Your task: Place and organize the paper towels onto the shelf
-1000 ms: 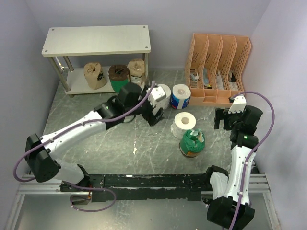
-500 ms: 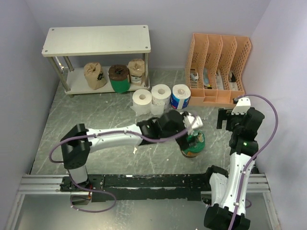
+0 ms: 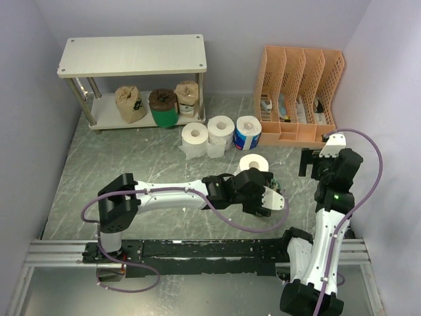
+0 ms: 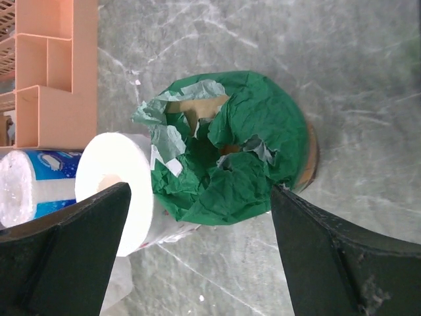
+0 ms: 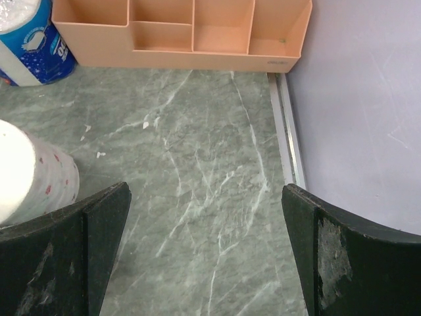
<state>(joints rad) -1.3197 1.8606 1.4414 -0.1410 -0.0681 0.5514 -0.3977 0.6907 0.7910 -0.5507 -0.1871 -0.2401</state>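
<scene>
left claw [image 4: 199, 191] spread wide, green-wrapped roll [image 4: 250, 145] on the table [image 4: 342, 79] below its fingertips, not gripped. white roll [image 4: 108, 178] touches it on one finger's side. right claw [image 5: 205, 197] spread too, nothing between. shelf [image 3: 131, 56] well apart from both.

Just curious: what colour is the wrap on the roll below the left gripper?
Dark green wrap, torn on top; the left wrist view shows it best.

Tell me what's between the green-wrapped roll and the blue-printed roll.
One white roll, between the green-wrapped roll and the blue-printed roll, seen in the left wrist view.
</scene>
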